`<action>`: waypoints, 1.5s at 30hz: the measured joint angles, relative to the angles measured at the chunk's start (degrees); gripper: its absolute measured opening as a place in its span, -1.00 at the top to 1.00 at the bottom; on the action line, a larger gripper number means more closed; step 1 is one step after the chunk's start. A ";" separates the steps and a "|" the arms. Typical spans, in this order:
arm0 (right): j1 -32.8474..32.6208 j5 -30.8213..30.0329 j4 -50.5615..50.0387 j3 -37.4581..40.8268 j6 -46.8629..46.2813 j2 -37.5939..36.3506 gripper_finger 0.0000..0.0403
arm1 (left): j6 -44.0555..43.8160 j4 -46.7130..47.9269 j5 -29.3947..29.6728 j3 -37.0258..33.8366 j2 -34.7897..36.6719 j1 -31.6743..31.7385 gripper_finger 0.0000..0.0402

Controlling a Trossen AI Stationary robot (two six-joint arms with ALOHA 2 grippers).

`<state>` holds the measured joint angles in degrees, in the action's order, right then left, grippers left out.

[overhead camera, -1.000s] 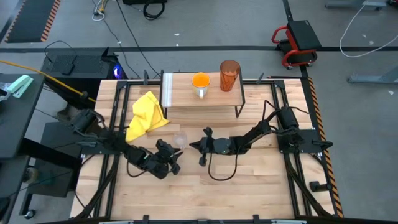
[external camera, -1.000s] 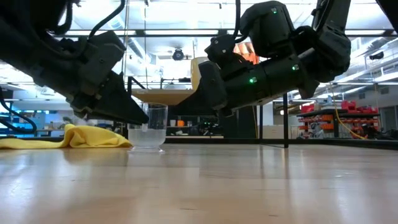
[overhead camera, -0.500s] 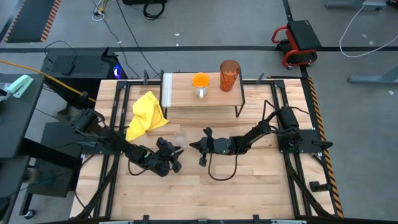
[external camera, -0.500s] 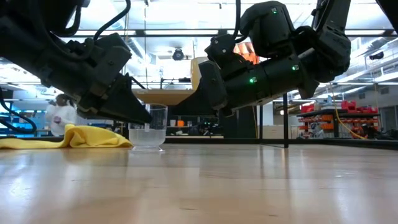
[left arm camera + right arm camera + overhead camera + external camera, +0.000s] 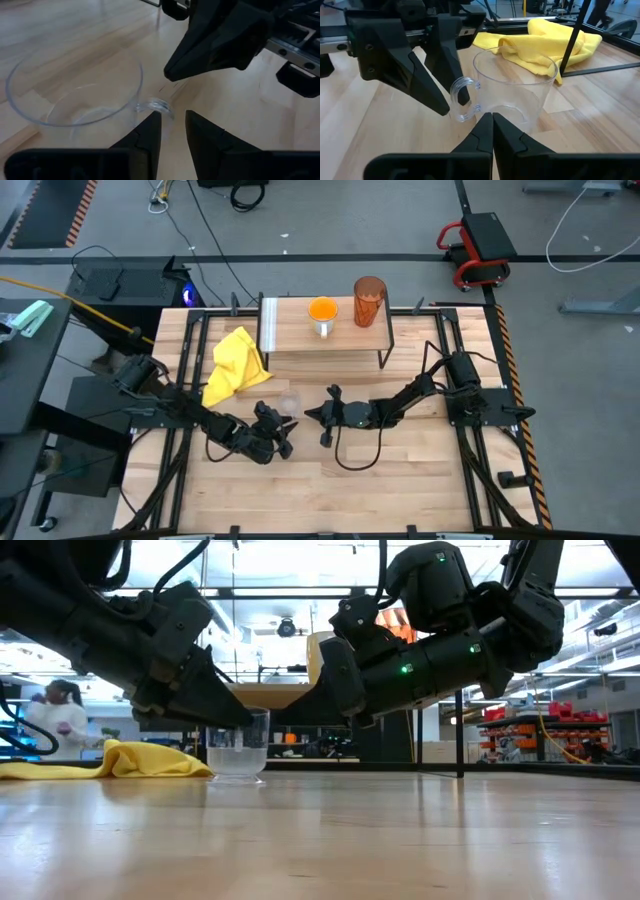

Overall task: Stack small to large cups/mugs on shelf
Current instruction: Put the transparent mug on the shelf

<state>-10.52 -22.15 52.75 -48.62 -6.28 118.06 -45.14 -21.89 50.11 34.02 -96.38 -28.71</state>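
A small clear glass cup (image 5: 290, 402) stands upright on its base on the tabletop, in front of the shelf (image 5: 300, 340). The shelf carries the orange mug (image 5: 322, 312) and the amber tumbler (image 5: 369, 300). My left gripper (image 5: 172, 122) sits low at the cup's near-left side, slightly open. Its fingers stand on either side of the cup's clear handle (image 5: 462, 100). My right gripper (image 5: 492, 117) lies level at the cup's right side, shut, its tips close to the cup's upper wall. My left gripper has one finger (image 5: 427, 90) on each side of the cup's handle (image 5: 156, 106), coming level from the table's near-left. I cannot tell whether either finger touches it. My right gripper points its shut tips at the cup's wall. I cannot tell whether they touch it.
A crumpled yellow cloth (image 5: 235, 365) lies left of the cup, beside the shelf's left legs. Black rails run along the table's left and right sides. Bare wood (image 5: 330, 490) stretches toward the near edge. A person (image 5: 55, 715) shows in the room beyond.
My left gripper has crept a little toward the cup, low over the table, bringing its fingers up to the handle. The cup and my right gripper have stayed put.
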 joint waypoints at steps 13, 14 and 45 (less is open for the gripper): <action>-0.13 0.04 0.00 0.00 0.00 0.00 0.96 | -0.23 -0.02 0.00 0.00 0.00 1.29 0.74; -0.13 0.02 0.00 0.00 0.00 0.00 0.96 | -0.23 -0.02 0.00 0.00 0.00 1.29 0.78; -8.81 -4.08 -13.56 0.04 -0.36 -3.15 0.96 | 14.43 3.68 -7.04 2.81 8.54 0.72 0.92</action>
<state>-19.34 -26.23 39.19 -48.58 -6.64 114.91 -30.71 -18.21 43.07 36.83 -87.84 -27.99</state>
